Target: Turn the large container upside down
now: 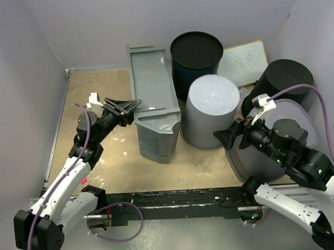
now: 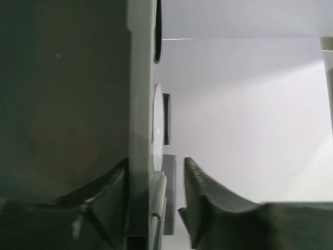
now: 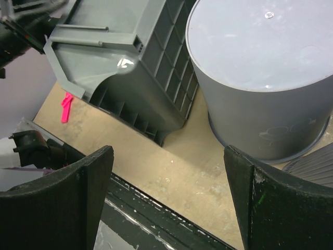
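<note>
The large container, a dark grey ribbed crate [image 1: 154, 103], stands tipped up on its side in the middle of the table, next to the round light grey bin [image 1: 213, 111]. It also shows in the right wrist view [image 3: 130, 67]. My left gripper [image 1: 133, 107] is at the crate's left rim. In the left wrist view the crate's wall [image 2: 62, 104] stands between the jaws of my left gripper [image 2: 156, 161]. One finger lies against it, and the other finger [image 2: 208, 192] is a gap away. My right gripper [image 1: 226, 137] is open and empty, high in front of the round bin; the right wrist view [image 3: 166, 151] shows bare table between its jaws.
The round light grey bin [image 3: 265, 78] stands upside down, right of the crate. A dark bin [image 1: 196, 53] and a small whiteboard [image 1: 243, 62] are behind. A black bin [image 1: 282, 80] and a grey mesh basket [image 1: 244, 163] are on the right. A pink object [image 3: 66, 107] lies front left.
</note>
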You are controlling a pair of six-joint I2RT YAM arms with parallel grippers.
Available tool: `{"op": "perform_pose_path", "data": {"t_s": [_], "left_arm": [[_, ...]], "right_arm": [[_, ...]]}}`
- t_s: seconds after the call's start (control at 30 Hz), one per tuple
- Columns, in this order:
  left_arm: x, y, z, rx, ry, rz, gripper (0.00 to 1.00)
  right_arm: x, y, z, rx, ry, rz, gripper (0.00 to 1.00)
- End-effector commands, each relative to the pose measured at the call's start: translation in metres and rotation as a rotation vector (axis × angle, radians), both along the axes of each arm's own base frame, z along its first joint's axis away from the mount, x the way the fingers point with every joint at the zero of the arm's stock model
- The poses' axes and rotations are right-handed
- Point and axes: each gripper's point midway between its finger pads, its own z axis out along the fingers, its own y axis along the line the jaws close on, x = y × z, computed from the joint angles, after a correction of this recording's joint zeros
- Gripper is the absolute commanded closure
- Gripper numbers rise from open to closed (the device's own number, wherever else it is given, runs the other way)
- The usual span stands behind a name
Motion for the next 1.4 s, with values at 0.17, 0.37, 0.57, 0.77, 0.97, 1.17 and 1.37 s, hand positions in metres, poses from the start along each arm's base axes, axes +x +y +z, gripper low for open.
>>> {"op": "perform_pose_path", "data": {"t_s": [0.17, 0.37, 0.57, 0.77, 0.97, 1.17, 1.37], "left_arm": [[-0.014, 0.020, 0.050, 0.418, -0.146, 0.037, 0.42], [-0.011, 0.043, 0.069, 0.724, -0.160, 0.067, 0.37], [-0.013, 0.051, 0.061, 0.847, -0.148, 0.041, 0.35], [-0.013, 0.053, 0.055, 0.875, -0.150, 0.040, 0.33], [-0.013, 0.049, 0.062, 0.863, -0.186, 0.022, 0.32], [-0.016, 0.043, 0.072, 0.839, -0.231, 0.006, 0.32], [-0.020, 0.044, 0.079, 0.835, -0.263, 0.014, 0.32]], "right_arm": [[0.002, 0.002, 0.008, 0.027, -0.030, 0.001, 0.12], [0.001, 0.005, 0.010, 0.036, -0.028, 0.016, 0.11], [-0.002, 0.001, 0.010, 0.047, -0.033, 0.005, 0.11], [-0.003, -0.002, 0.012, 0.045, -0.036, -0.001, 0.11], [-0.004, -0.002, 0.013, 0.046, -0.036, 0.000, 0.11], [-0.004, -0.002, 0.014, 0.048, -0.036, 0.001, 0.11], [-0.003, 0.000, 0.014, 0.048, -0.033, 0.007, 0.12]]}}
